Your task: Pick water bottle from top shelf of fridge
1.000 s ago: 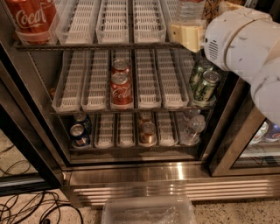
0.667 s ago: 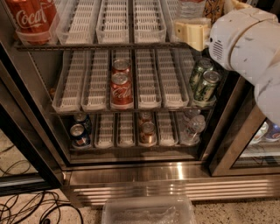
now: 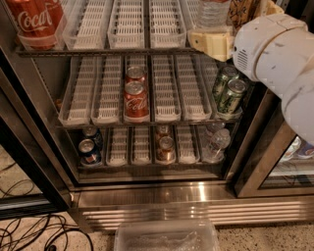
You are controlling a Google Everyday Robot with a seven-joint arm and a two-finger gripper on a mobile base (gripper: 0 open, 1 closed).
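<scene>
Camera view takes in the open fridge from the front, looking down a little, with the white arm coming in from the right. Its gripper is at the front edge of the top shelf, at the right-hand lanes. The jaws are wide open, showing cream-coloured against the rack.

The water bottle stands just behind and above the jaws, in a right-hand lane of that shelf. It is upright, its long axis vertical, and only its ribbed lower body is in view. It looks very near the jaws, but whether they touch I can't say. Straight in, deeper along the lane, seems to be the direction that counts, with the jaws set to either side of the upright body.

Well off to the jaws' left on the same shelf stands a big Coca-Cola can. Directly below the jaws, one shelf down, are two green cans, and lower again a smaller clear bottle.
</scene>
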